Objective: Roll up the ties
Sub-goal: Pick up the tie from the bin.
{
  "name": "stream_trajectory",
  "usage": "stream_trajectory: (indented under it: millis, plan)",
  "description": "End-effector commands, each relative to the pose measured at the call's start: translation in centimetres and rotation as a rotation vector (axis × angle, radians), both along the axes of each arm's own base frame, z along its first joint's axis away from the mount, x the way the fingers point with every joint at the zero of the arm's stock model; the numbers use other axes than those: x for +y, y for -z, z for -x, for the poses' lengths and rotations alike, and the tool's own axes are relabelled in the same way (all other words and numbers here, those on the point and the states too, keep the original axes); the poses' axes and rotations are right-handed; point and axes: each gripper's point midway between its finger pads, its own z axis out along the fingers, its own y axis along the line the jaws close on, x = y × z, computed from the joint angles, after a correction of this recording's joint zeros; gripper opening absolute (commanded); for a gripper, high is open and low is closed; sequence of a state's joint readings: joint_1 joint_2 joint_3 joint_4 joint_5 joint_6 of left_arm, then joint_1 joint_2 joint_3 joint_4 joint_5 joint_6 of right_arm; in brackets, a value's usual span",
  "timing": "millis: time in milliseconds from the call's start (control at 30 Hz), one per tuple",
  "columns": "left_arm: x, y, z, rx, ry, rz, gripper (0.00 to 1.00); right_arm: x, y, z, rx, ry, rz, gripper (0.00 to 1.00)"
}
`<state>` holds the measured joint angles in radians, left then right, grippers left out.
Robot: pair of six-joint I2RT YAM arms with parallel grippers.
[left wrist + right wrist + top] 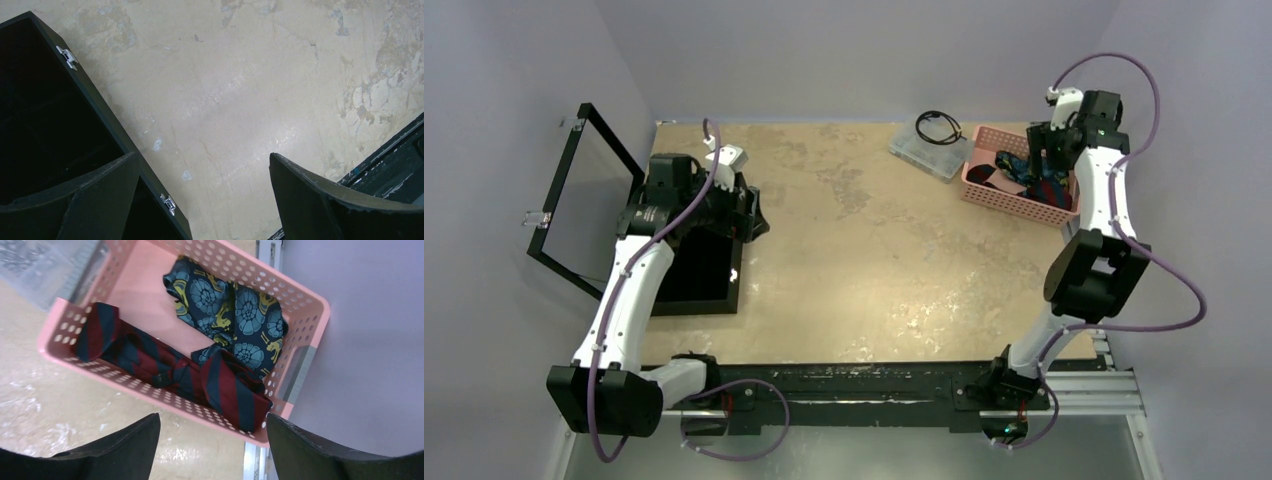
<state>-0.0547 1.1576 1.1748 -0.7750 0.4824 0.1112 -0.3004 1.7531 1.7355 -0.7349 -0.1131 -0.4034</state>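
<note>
Since the maroon tie (235, 390) looked limp and light, its broad end suited pinching. The right tool (212, 416) gaped above.

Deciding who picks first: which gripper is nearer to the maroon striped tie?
Right. The right gripper hovers open well above the maroon striped tie in the pink basket; the left gripper is across the table, open by the black box.

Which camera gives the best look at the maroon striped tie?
Right wrist: the maroon tie lies crumpled in the pink basket, its stripes clear, beside the blue patterned tie. Top external shows it only as part of a small dark heap in the basket. Left wrist shows none of it.
</note>
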Motion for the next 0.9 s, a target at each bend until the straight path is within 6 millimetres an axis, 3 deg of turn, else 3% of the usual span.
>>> stream_trajectory:
  millis: [0, 233, 367, 600, 733, 767, 833, 867]
  plan:
    - [-0.5, -3.1, -0.8, -0.088, -0.004, 0.043, 1.0, -2.1, 2.5, -1.8, 0.019, 0.096, 0.026, 0.76]
    - [-0.5, -3.0, -0.4, -0.078, -0.018, 0.057, 1.0, -3.0, 7.3, -3.8, 0.071, 0.131, 0.009, 0.75]
    - [-0.4, -3.1, -0.4, -0.08, -0.023, 0.055, 1.0, -4.5, 10.0, -4.1, 0.112, 0.179, 0.045, 0.73]
    - [-0.1, -3.3, -0.3, -0.087, -0.038, 0.045, 1.0, -6.2, 12.6, -4.4, 0.137, 0.227, 0.1, 0.7]
    - [0.1, -3.2, -0.2, -0.082, -0.046, 0.037, 1.0, -7.5, 12.7, -4.5, 0.136, 0.257, 0.128, 0.46]
    - [0.1, -3.3, -0.2, -0.083, -0.048, 0.036, 1.0, -7.7, 12.3, -4.5, 0.128, 0.262, 0.131, 0.35]
    - [0.2, -3.3, -0.2, -0.083, -0.05, 0.033, 1.0, -7.9, 11.0, -4.5, 0.102, 0.268, 0.138, 0.04]
    - [0.2, -3.4, -0.2, -0.086, -0.052, 0.031, 1.0, -7.8, 9.8, -4.5, 0.084, 0.266, 0.14, 0.0]
